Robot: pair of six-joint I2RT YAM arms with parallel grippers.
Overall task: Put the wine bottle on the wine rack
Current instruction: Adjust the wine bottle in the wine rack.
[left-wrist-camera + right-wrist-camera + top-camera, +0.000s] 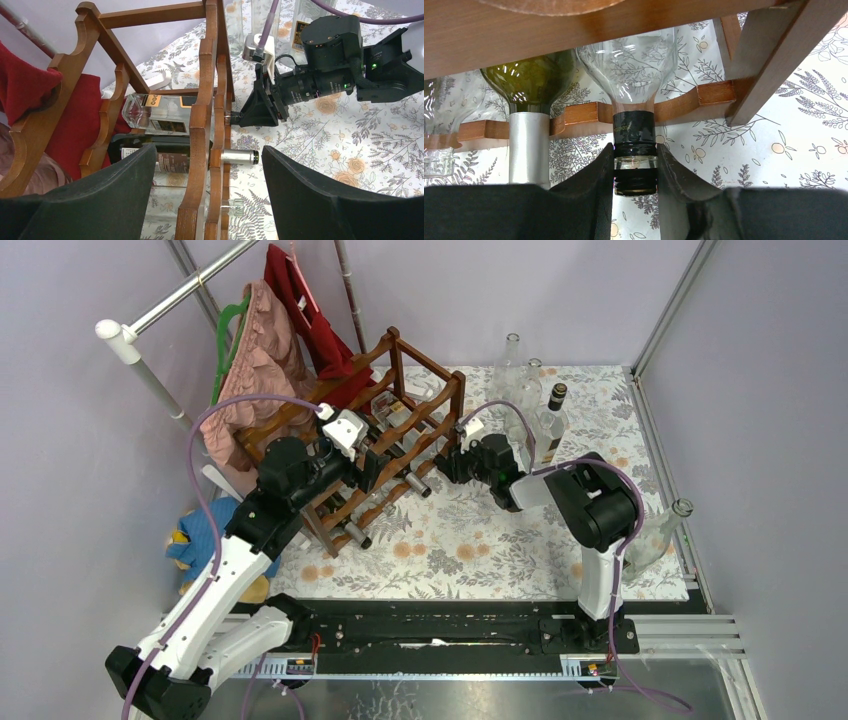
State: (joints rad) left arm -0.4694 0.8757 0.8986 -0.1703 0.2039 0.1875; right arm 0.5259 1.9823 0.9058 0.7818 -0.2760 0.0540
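Wine rack (pixel 200 130) holds bottles (pixel 165 150); right jaws pinch clear wine bottle (pixel 634 75) neck; left jaws wide, empty.

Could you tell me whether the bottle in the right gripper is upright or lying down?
Lying down: the clear bottle rests on the wine rack, neck sticking out, pinched by the right gripper.

You are working in a robotics lab cell: aluminium frame posts (pixel 668 308) are boxing in plain lilac walls (pixel 520 290), and a floral cloth (pixel 470 540) is lying behind the black mounting rail (pixel 430 635).
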